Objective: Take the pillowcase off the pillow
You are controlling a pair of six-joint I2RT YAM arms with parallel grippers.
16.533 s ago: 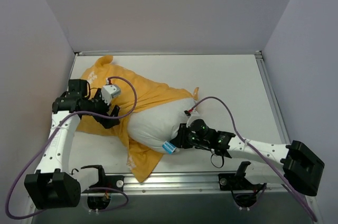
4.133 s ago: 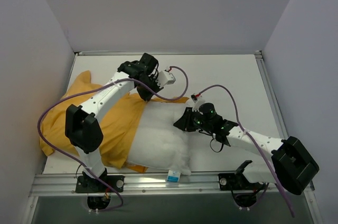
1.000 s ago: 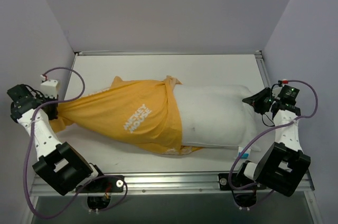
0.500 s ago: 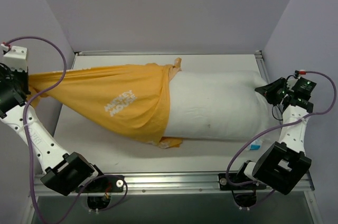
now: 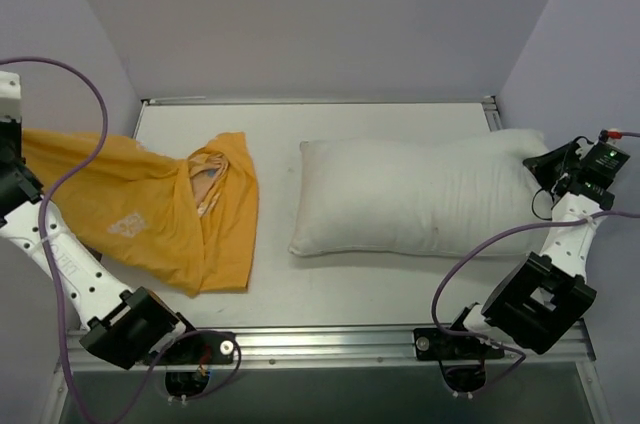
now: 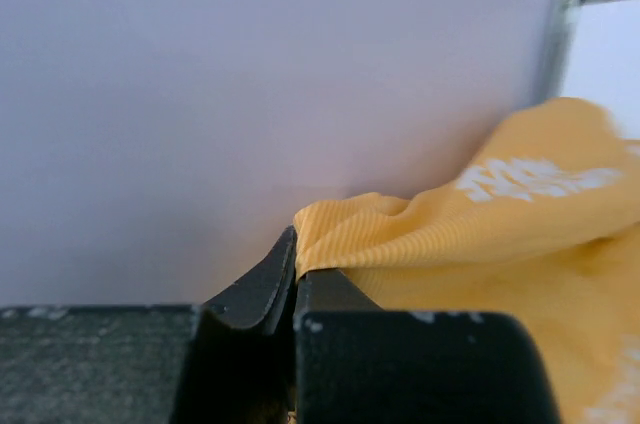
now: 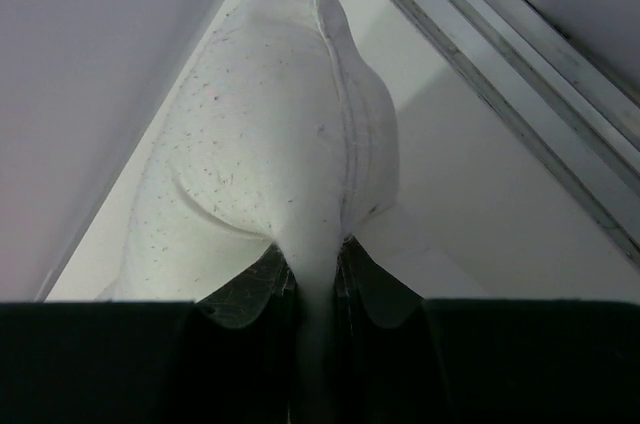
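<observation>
Pillowcase [image 5: 150,219] now fully clear of pillow [image 5: 410,194] (partly sleeved a moment ago): removal judged complete. Left jaws clamp pillowcase, table [image 5: 380,284] left; right jaws clamp pillow's right end

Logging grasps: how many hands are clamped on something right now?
2. The left hand pinches the pillowcase at far left; the right hand pinches the pillow by its corner at far right.

Even, diffuse overhead lighting; soft shadows beneath the pillow [image 5: 410,199] on the bench [image 5: 400,279]. Wrist views: near foreground dark and blurred, no glare.
</observation>
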